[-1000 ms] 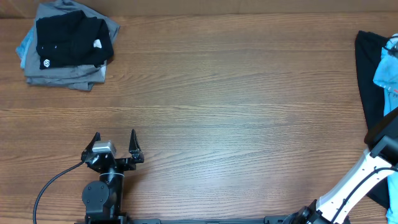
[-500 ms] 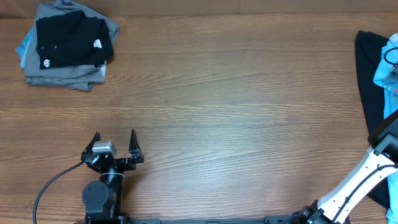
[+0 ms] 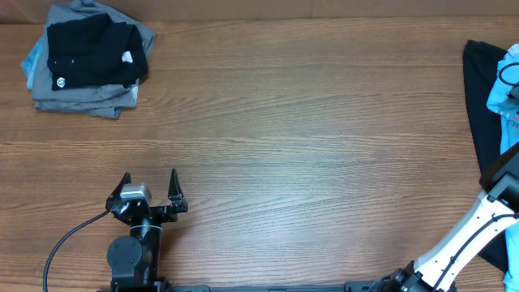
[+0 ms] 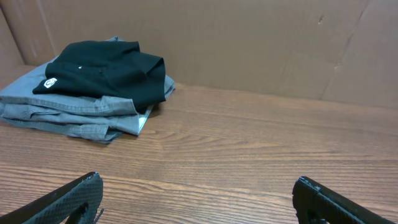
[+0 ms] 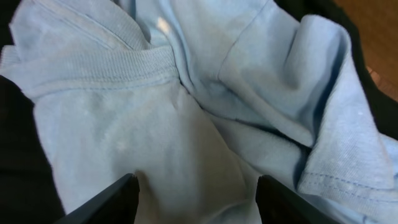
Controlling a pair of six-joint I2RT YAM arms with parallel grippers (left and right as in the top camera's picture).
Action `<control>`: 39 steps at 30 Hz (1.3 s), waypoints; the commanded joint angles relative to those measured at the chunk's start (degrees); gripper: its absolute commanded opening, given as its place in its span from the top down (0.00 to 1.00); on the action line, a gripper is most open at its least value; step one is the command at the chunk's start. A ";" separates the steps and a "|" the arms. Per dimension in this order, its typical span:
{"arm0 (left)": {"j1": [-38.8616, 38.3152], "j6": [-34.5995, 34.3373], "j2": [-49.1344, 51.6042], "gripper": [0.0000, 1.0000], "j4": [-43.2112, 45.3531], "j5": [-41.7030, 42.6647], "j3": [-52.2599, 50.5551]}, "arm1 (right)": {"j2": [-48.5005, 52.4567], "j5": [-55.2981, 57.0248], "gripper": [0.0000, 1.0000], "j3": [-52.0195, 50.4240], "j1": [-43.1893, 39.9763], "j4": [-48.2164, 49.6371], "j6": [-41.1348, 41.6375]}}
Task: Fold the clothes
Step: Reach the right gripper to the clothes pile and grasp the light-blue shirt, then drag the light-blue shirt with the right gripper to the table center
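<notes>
The clothes, a crumpled light blue T-shirt (image 5: 186, 106), fill the right wrist view, ribbed collar at upper left. Overhead, the T-shirt (image 3: 504, 91) shows at the table's right edge on a black garment (image 3: 480, 105). My right gripper (image 5: 196, 182) is pressed down into the blue cloth. Its fingers (image 5: 109, 199) stand apart with a stretch of fabric between them, so it is open. Far off at the front left, my left gripper (image 3: 150, 185) is open over bare wood, and in its wrist view the left gripper (image 4: 199, 186) holds nothing.
A folded pile of grey garments with a small black shirt (image 3: 93, 50) on top lies at the back left corner; the black shirt (image 4: 106, 71) also shows in the left wrist view. A cardboard wall (image 4: 249, 43) stands behind the table. The right arm (image 3: 495, 211) runs along the right edge.
The right arm has shifted slightly at the table's right edge, over the blue T-shirt. The left arm and the folded pile have not moved.
</notes>
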 commanded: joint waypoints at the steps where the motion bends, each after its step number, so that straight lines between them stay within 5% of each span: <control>1: -0.59 0.87 -0.28 0.00 -0.09 -0.57 -0.20 | 1.40 -0.22 0.39 -0.31 0.00 0.42 0.00; 6: -0.59 0.87 -0.28 0.00 -0.09 -0.57 -0.20 | 1.42 -0.22 0.40 -0.31 -0.15 0.35 -0.02; 16: -0.59 0.87 -0.28 0.00 -0.09 -0.57 -0.20 | 1.40 -0.11 0.85 -0.11 -0.15 0.44 -0.02; 22: -0.59 0.87 -0.28 0.00 -0.07 -0.57 -0.20 | 0.37 0.17 0.96 2.60 0.00 -1.64 0.07; 27: -0.59 0.85 -0.28 0.00 -0.09 -0.57 -0.20 | -3.17 -2.27 0.96 3.21 0.85 -2.25 1.75; 39: -0.59 0.87 -0.28 0.00 -0.09 -0.57 -0.20 | -10.69 -30.58 0.96 3.21 8.79 -2.91 9.55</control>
